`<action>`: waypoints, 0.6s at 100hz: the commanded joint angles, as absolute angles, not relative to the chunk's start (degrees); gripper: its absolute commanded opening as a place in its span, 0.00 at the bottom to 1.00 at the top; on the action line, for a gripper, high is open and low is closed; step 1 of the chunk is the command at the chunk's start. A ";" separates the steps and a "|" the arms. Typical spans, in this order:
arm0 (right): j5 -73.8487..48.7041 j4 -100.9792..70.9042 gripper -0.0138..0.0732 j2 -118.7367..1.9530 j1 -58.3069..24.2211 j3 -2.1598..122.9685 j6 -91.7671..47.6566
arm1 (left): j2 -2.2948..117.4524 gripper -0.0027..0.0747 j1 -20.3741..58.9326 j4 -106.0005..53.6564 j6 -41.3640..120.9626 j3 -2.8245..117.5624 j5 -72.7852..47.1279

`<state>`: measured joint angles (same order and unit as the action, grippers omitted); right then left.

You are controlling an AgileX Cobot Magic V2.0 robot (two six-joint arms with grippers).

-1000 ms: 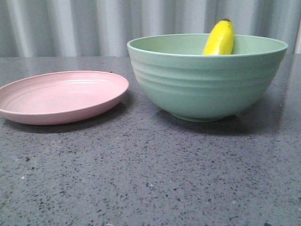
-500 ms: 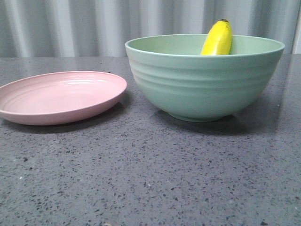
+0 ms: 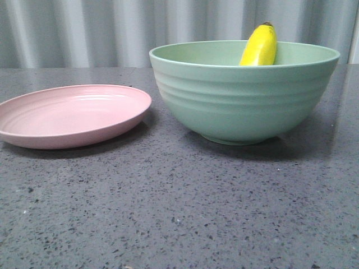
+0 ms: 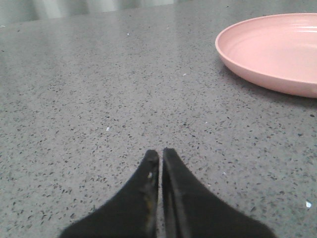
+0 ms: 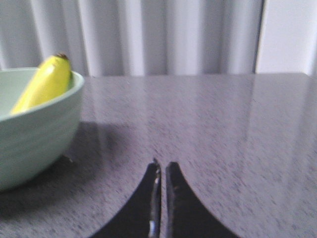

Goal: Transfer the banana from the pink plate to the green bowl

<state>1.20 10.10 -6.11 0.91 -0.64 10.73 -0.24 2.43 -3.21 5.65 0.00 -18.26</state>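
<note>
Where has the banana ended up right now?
In the front view, the banana stands tilted inside the green bowl on the right, leaning against its far wall with the dark tip poking above the rim. The pink plate to the left holds nothing.

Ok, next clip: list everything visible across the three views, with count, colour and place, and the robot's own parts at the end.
banana: one, bright yellow with a dark tip, standing tilted inside the green bowl, leaning on its far wall, tip above the rim.
green bowl: one, pale mint green, ridged outside, on the table to the right.
pink plate: one, pale pink, nothing on it, on the table left of the bowl, close to it.
table: one, dark grey speckled.
curtain: pale grey, pleated, behind the table.
left end effector: one, black, shut, over bare table beside the plate.
right end effector: one, black, shut, holding nothing, beside the bowl.
</note>
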 commanded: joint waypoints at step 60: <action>-17.40 0.00 0.08 1.83 2.25 -1.77 0.00 | -1.81 0.01 2.14 -3.50 5.05 -0.54 -14.41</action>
